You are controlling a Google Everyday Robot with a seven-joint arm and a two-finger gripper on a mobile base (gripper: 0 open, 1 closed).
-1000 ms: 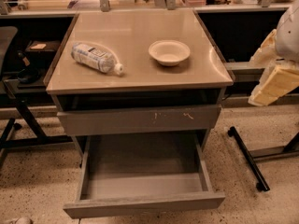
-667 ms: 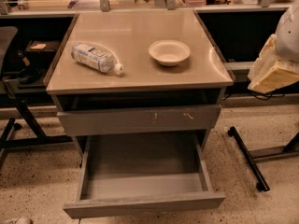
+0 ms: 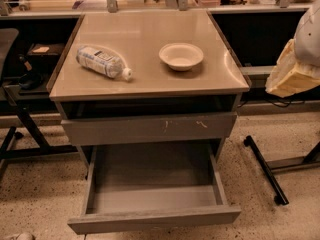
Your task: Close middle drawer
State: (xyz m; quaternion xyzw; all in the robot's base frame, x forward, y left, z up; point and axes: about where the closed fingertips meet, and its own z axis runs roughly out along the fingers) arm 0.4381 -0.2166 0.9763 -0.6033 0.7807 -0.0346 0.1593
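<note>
Your gripper (image 3: 294, 75) hangs to the right of the cabinet (image 3: 150, 86), level with its top and well apart from it; it is closed. The one middle drawer (image 3: 155, 218) stands pulled far out at the cabinet's foot. An off-centre push may skew and jam it, and coming in high may strike the one scratched drawer front (image 3: 150, 129) above. On the cabinet top are one bottle (image 3: 102, 61) and one bowl (image 3: 181, 55).
</note>
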